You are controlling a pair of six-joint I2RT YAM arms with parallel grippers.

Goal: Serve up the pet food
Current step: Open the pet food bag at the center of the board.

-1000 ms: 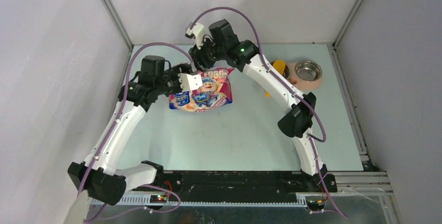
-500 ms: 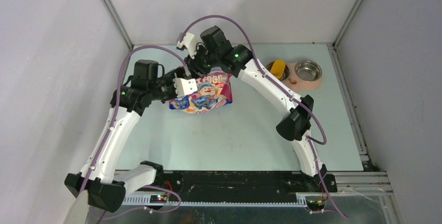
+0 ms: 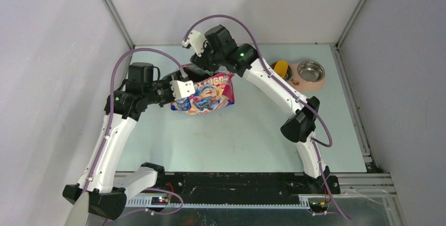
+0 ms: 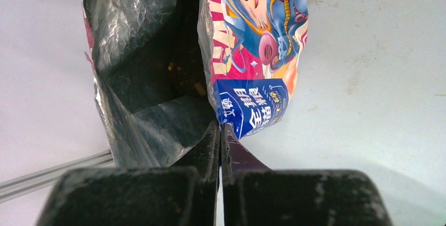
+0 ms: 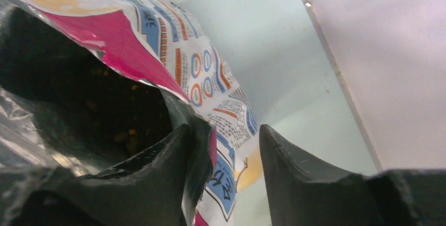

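The left gripper [image 4: 221, 129] is clamped tight on one edge of the bag [image 3: 208, 94] at its mouth. The right gripper [image 5: 222, 131] stands half spread astride the opposite edge, one finger inside, pinching nothing. The bag runs left to right over the far middle of the table [image 3: 252, 131], mouth facing up. The kibble [image 4: 200, 88] lies dimly visible deep inside.
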